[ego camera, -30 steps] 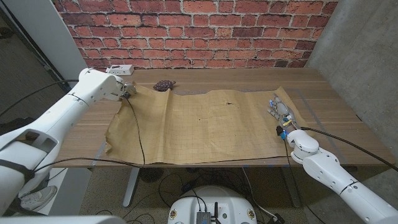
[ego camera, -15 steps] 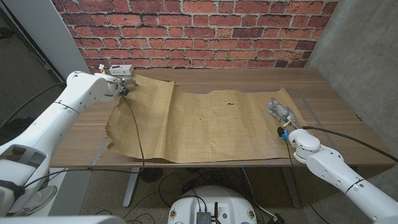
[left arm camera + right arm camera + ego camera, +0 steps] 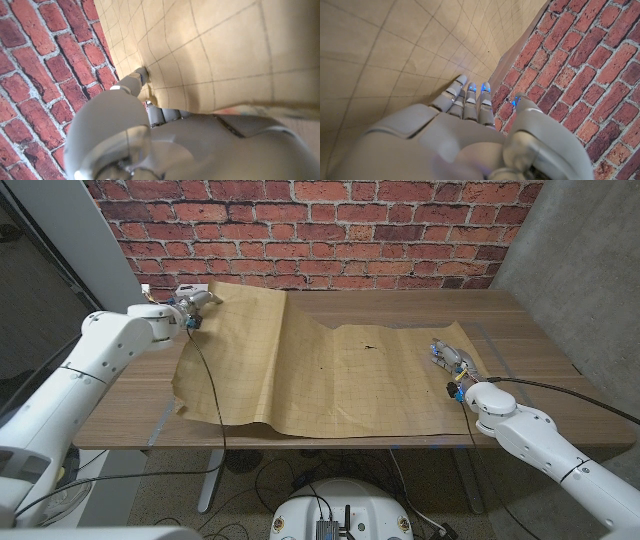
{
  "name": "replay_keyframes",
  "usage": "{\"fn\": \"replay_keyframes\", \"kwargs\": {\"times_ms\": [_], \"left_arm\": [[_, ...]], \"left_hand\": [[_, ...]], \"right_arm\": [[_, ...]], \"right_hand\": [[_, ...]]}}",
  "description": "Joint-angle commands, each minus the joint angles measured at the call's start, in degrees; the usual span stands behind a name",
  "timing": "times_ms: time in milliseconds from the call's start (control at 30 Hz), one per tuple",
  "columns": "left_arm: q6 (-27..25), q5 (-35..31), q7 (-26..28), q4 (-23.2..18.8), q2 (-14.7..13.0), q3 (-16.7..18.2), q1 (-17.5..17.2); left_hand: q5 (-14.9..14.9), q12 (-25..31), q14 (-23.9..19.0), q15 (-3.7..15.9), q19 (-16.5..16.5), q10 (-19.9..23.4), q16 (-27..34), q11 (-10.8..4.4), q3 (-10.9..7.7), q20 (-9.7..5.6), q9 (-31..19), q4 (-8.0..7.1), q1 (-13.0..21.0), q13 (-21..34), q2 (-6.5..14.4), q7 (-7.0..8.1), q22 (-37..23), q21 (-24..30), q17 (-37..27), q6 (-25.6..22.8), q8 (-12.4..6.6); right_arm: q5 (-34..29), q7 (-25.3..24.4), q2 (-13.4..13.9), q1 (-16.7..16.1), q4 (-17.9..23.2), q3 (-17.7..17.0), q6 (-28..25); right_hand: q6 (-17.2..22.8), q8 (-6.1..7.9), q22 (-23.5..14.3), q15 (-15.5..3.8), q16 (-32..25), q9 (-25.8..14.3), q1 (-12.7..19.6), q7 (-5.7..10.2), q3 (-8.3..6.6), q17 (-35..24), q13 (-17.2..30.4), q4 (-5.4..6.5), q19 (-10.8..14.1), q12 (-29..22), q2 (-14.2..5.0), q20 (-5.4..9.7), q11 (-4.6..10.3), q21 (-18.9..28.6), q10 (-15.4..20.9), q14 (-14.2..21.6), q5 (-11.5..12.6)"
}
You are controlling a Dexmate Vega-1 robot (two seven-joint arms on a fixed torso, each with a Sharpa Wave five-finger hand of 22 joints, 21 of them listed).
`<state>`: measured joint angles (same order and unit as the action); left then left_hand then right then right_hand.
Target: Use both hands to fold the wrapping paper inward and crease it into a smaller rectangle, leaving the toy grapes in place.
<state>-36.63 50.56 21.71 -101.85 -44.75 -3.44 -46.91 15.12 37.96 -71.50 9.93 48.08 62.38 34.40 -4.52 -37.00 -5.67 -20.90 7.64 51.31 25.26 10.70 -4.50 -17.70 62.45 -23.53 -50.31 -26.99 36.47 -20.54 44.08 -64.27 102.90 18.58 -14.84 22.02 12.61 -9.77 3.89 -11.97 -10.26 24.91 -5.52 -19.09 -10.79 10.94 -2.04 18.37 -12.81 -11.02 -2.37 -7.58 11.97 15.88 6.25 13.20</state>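
The brown gridded wrapping paper [image 3: 330,380] covers most of the wooden table [image 3: 400,305]. My left hand [image 3: 190,302] pinches its far left corner and holds it up off the table, near the wall. That raised flap stands tilted and hides the table behind it, so no grapes are in sight. In the left wrist view, a fingertip [image 3: 139,77] of my left hand [image 3: 150,135] touches the paper [image 3: 215,45]. My right hand [image 3: 452,360] is at the paper's right edge. There its fingers [image 3: 470,97] lie along the paper [image 3: 375,50], thumb beside the edge; a grip is not clear.
A brick wall [image 3: 350,230] stands right behind the table, close to the lifted corner. A grey concrete pillar [image 3: 580,260] rises at the right. A black cable [image 3: 212,395] from my left arm hangs across the paper's left part and over the front edge.
My left hand has lifted the paper's far left corner higher and back toward the wall. The raised flap now covers the dark grapes seen a second ago. My right hand barely moved.
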Motion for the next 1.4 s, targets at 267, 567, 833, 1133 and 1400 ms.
{"fn": "replay_keyframes", "kwargs": {"times_ms": [267,567,833,1133,1400], "left_arm": [[14.16,8.04,-9.91,3.77,2.92,-0.10,-0.34],[15.41,8.42,-11.76,5.77,3.87,-4.13,3.20],[15.99,7.86,-15.08,9.16,5.91,-8.61,7.77],[13.89,6.46,-13.42,10.92,7.98,-12.50,11.70],[9.02,2.04,-7.16,9.44,8.32,-16.68,14.74]], "left_hand": [[0.68,0.36,0.57,1.11,0.15,0.54,-1.27,-2.23,-1.06,-1.45,-1.75,-0.40,-0.83,0.68,-0.62,-2.12,0.01,2.27,-0.62,-1.80,-0.62],[0.89,-0.05,0.96,1.26,0.03,0.14,-2.26,-2.45,-1.63,-2.01,-2.87,-0.61,-1.45,0.19,-0.81,-1.96,0.42,3.63,-0.70,-1.35,-0.85],[1.01,-0.40,1.19,1.34,-0.19,-0.40,-3.32,-2.53,-2.12,-2.45,-3.81,-0.80,-2.07,-0.11,-0.98,-1.74,0.93,4.71,-0.47,-0.91,-1.05],[1.10,-1.60,1.69,1.09,-0.54,-1.39,-5.98,-2.48,-2.84,-2.79,-4.51,-1.12,-3.11,-1.18,-1.12,-1.86,1.89,6.12,1.70,-0.53,-1.26],[1.18,-5.31,3.27,0.25,-0.78,-2.26,-10.07,-0.93,-4.75,-2.63,-3.47,-0.74,-4.67,-3.99,-1.96,-2.41,3.89,8.07,6.33,-0.09,-0.61]], "right_arm": [[-0.17,3.63,1.87,3.36,0.53,3.67,-5.82],[-0.68,5.84,1.95,5.00,-0.15,5.39,-6.27],[-1.30,6.95,2.06,5.84,-0.21,6.26,-6.14],[-1.71,7.59,2.30,6.15,0.16,6.80,-6.28],[-2.11,7.92,2.03,5.93,-0.08,7.03,-5.07]], "right_hand": [[1.09,-0.31,-0.11,0.14,-0.59,-0.34,0.66,-0.13,-1.26,-0.23,0.16,0.18,2.28,-0.27,0.19,-1.28,0.05,0.55,1.09,1.25,-0.51],[1.19,-0.44,-0.11,0.19,-0.51,-0.34,0.68,-0.17,-1.60,-0.27,0.16,0.26,2.50,-0.20,0.35,-1.26,0.01,0.51,1.28,1.34,-0.66],[1.27,-0.55,-0.11,0.17,-0.45,-0.35,0.74,-0.20,-1.90,-0.29,0.17,0.27,2.61,-0.11,0.49,-1.22,-0.18,0.43,1.37,1.50,-0.77],[1.40,-0.65,-0.11,0.17,-0.37,-0.35,0.74,-0.15,-2.21,-0.32,0.17,0.33,2.69,0.02,0.56,-1.20,0.01,0.35,1.37,1.58,-0.88],[1.40,-0.75,-0.11,0.21,-0.27,-0.35,0.77,-0.15,-2.45,-0.33,0.17,0.35,2.72,0.12,0.63,-1.19,0.05,0.27,1.37,1.56,-0.96]]}}
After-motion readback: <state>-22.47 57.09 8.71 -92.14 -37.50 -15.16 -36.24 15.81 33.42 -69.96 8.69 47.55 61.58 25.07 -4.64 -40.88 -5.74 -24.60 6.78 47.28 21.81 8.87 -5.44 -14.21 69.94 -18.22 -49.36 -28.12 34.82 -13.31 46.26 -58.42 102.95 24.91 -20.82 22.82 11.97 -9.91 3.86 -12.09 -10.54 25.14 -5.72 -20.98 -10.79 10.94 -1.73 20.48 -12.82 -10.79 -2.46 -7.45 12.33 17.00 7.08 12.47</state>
